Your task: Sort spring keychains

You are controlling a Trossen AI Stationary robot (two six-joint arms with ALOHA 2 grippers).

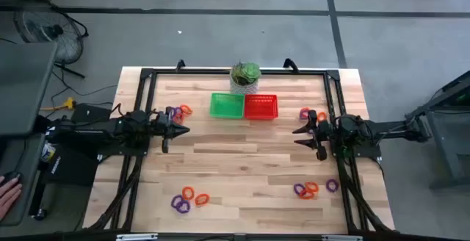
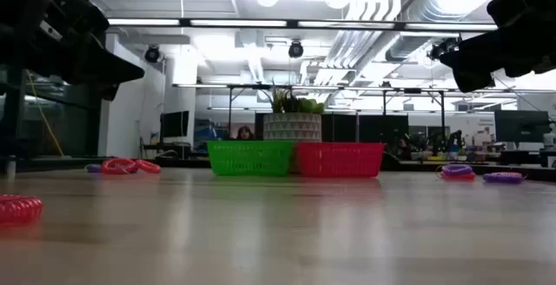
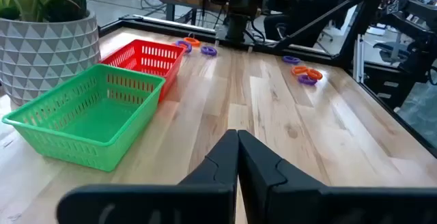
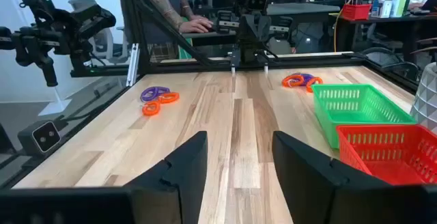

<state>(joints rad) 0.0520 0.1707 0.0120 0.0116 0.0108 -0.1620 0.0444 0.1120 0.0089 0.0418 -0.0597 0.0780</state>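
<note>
Orange and purple spring keychains lie on the wooden table in small clusters: at the far left, the far right, the near left and the near right. A green mesh basket and a red one stand side by side at the far middle. My left gripper hovers shut above the table's left side, pointing right. My right gripper hovers open above the right side, pointing left, nothing between its fingers.
A potted plant in a patterned white pot stands just behind the baskets. A black frame runs along the table's edges. A person's hand shows off the table at the left. Bare wood lies between the two grippers.
</note>
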